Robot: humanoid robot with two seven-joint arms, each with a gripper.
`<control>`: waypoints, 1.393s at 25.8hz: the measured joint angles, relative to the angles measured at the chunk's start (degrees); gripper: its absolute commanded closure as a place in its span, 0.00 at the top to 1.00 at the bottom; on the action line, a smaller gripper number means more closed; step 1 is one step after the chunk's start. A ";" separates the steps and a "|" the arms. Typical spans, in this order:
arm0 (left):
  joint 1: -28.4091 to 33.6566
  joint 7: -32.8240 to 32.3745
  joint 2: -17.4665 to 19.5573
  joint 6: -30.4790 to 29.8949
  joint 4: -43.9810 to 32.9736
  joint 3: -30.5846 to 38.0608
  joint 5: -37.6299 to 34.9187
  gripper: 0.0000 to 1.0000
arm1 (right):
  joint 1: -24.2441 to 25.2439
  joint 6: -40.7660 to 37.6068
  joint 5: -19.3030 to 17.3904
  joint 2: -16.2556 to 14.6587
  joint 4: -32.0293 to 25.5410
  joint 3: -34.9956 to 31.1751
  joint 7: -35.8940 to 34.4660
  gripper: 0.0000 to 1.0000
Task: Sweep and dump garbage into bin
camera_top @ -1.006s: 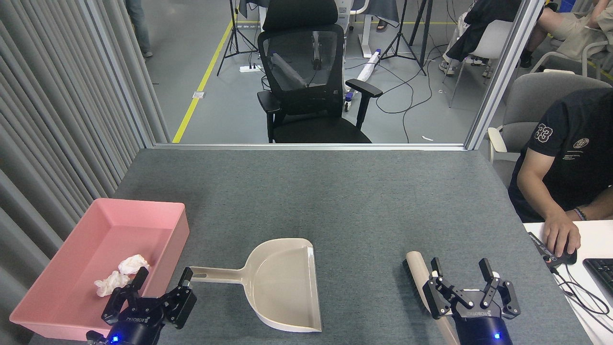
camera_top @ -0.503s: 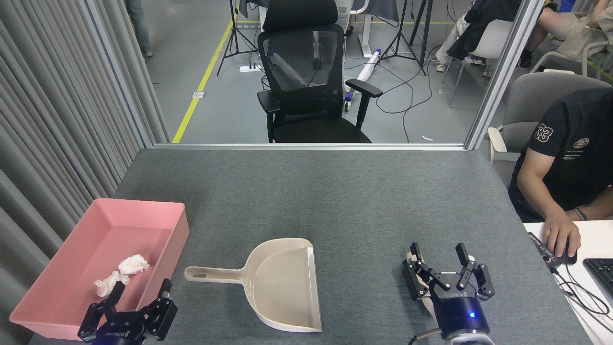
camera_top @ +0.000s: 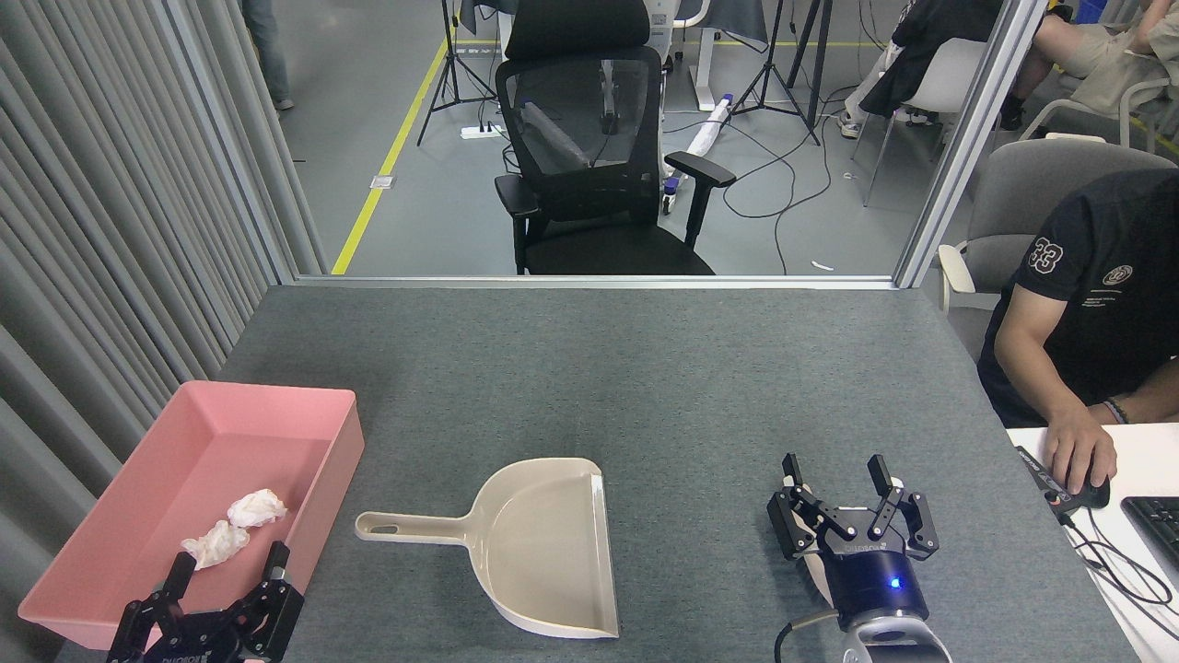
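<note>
Two crumpled white tissue wads (camera_top: pixel 232 532) lie together inside the pink bin (camera_top: pixel 324 451), on its floor toward the near end, touching or almost touching each other. The bin sits at the left edge of the grey counter (camera_top: pixel 645 368), hard by the ribbed grey curtain. Just right of the bin rests the beige dustpan (camera_top: pixel 543 543), flat on the counter, handle pointing toward the bin and its pan bare. At the bin's near right corner hangs the left gripper (camera_top: pixel 226 575), its black fingers spread apart and holding nothing. Well to the right of the bin, beyond the dustpan, the right gripper (camera_top: pixel 834 474) has its fingers spread too; a pale piece of something shows beneath it, mostly hidden, and I cannot tell whether they touch. Farther right, a person's hand (camera_top: pixel 1078 456) rests on a mouse at a white desk.
</note>
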 measured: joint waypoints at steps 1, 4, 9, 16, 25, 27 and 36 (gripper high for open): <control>0.09 0.49 0.00 0.00 0.00 0.16 0.08 0.99 | -0.19 0.39 0.51 0.00 0.30 0.06 0.00 0.98; 0.42 1.75 -0.02 -0.18 -0.01 0.31 0.19 0.99 | -0.37 1.02 1.53 -0.05 0.74 0.80 0.00 0.98; 0.13 2.63 0.02 -0.54 -0.03 0.34 0.23 0.99 | -0.25 1.49 2.01 -0.08 0.89 2.03 -0.02 0.98; -0.03 2.41 0.03 -0.64 0.02 0.11 0.24 0.99 | 0.20 1.54 2.01 0.31 0.84 2.39 -0.25 0.98; -0.34 2.23 0.44 -0.22 0.12 0.06 -0.11 0.99 | 0.90 1.05 1.58 0.41 0.65 2.46 -0.28 0.98; -1.08 2.20 0.47 0.06 0.19 0.05 -0.28 0.99 | 1.85 0.99 1.56 0.46 0.56 2.72 -0.33 0.98; -3.34 2.14 0.53 0.51 1.42 -0.04 -1.22 0.99 | 7.69 0.96 1.45 0.47 -2.42 2.88 -1.26 0.98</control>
